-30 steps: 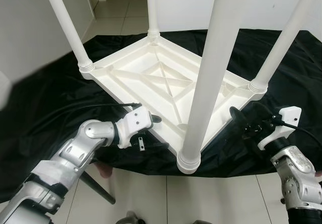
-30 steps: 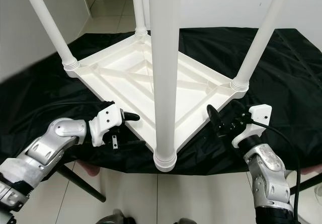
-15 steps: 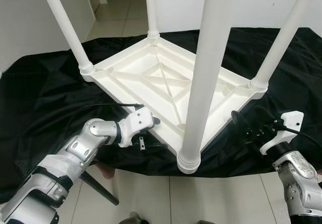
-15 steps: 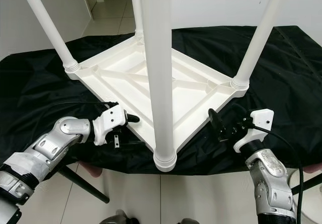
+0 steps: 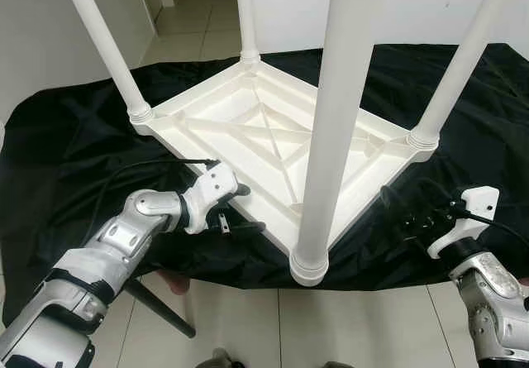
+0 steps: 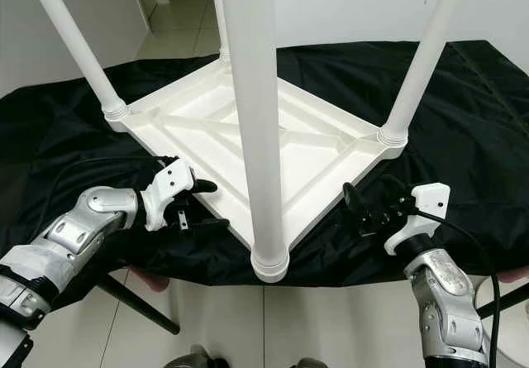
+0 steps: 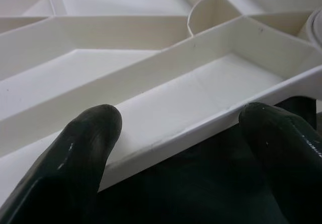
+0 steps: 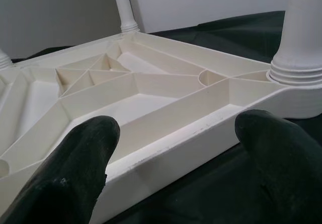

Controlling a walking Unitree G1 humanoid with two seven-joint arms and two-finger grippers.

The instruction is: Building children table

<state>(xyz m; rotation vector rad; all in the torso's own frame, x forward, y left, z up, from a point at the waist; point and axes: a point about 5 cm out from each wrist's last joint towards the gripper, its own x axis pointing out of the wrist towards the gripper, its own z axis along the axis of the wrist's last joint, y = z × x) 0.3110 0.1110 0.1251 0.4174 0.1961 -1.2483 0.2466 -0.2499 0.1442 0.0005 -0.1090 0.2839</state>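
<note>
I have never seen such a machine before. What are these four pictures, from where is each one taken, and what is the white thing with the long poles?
The machine is a humanoid robot with two silver arms, each ending in a gripper of two black fingers. Two pictures come from cameras in its head, looking forward and down; the other two come from cameras on its wrists, looking along the fingers.

The white thing is a children's table lying upside down on a black cloth spread over another table on a tiled floor. Its four legs point upward, so you see the ribbed underside of the top.

The left gripper is open, with one finger over the table's rim and one outside it. The right gripper is open too, close to the opposite edge near a corner leg. Neither holds anything yet. They seem positioned to grasp the table, perhaps to turn it over.
</note>
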